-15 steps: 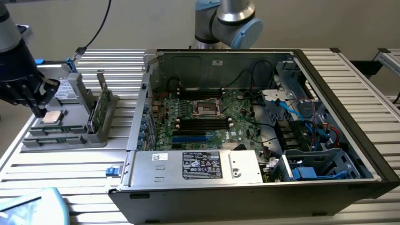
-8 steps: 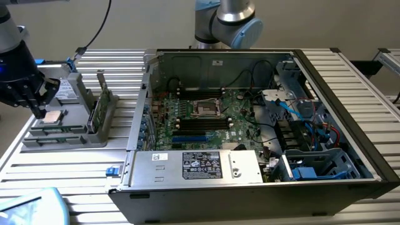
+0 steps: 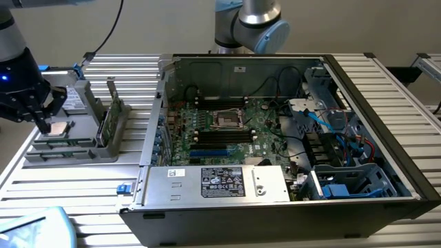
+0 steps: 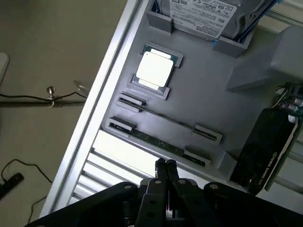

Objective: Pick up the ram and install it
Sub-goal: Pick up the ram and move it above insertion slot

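Note:
The ram is a thin green stick standing on edge between two end holders in a grey tray. A second thin stick stands in the holders beside it. My gripper hangs just above the tray's near edge, close to the ram, with its fingers shut together and nothing between them. In the exterior view my gripper hovers over the tray at that view's left, beside the square silvery processor chip.
The tray also carries a hard drive and an upright graphics card. An open computer case lies at the exterior view's right, its motherboard showing long black slots. Ribbed aluminium table lies beneath.

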Controlling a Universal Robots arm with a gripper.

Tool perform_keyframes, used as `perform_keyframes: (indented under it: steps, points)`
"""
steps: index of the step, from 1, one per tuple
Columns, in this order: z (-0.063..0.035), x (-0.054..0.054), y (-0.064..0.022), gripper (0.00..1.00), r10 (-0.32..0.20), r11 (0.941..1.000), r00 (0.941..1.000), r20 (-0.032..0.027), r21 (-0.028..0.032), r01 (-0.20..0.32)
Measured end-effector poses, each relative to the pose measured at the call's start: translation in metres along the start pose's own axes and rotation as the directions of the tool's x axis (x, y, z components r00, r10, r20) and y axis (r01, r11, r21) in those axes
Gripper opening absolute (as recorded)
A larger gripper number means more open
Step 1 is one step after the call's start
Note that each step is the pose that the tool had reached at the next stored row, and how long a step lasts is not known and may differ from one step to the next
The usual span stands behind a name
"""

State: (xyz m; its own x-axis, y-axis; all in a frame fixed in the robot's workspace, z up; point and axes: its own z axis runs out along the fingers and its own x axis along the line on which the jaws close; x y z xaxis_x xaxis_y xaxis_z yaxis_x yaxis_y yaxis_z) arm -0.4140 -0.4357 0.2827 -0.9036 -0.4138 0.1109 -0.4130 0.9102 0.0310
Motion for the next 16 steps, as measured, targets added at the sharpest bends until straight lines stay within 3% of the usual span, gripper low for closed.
perform_keyframes:
  steps: [4, 8, 12, 16]
  points:
    - [0.0035, -0.0004, -0.0001, 0.10, -0.072, 0.9974, 0.9974, -0.0021, 0.0078, 0.072]
    - [0.0067, -0.0008, -0.0002, 0.10, -0.143, 0.9896, 0.9897, -0.0039, 0.0140, 0.143]
    - [0.0088, -0.0010, -0.0003, 0.10, -0.215, 0.9765, 0.9767, -0.0072, 0.0209, 0.215]
    - [0.0090, -0.0010, -0.0003, 0.10, -0.284, 0.9583, 0.9587, -0.0111, 0.0281, 0.284]
